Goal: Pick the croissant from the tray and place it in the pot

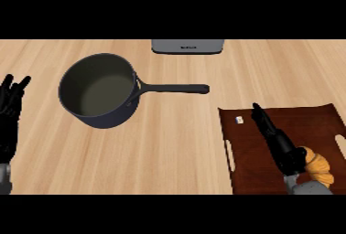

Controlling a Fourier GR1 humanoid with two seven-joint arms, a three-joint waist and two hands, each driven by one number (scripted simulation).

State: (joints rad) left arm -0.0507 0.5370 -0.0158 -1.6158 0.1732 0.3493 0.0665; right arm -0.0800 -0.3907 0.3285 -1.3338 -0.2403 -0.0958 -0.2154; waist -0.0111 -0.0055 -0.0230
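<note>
- Croissant (319, 168) position: you find it on the brown tray (297, 119), near the lower right corner, touching the right hand (280, 145)
- Right hand: fingers straight, grasping nothing; it lies over the tray
- Left hand (9, 109): resting with fingers relaxed at the left edge
- Pot (100, 91): well apart on the counter (175, 146); handle toward the right
</note>
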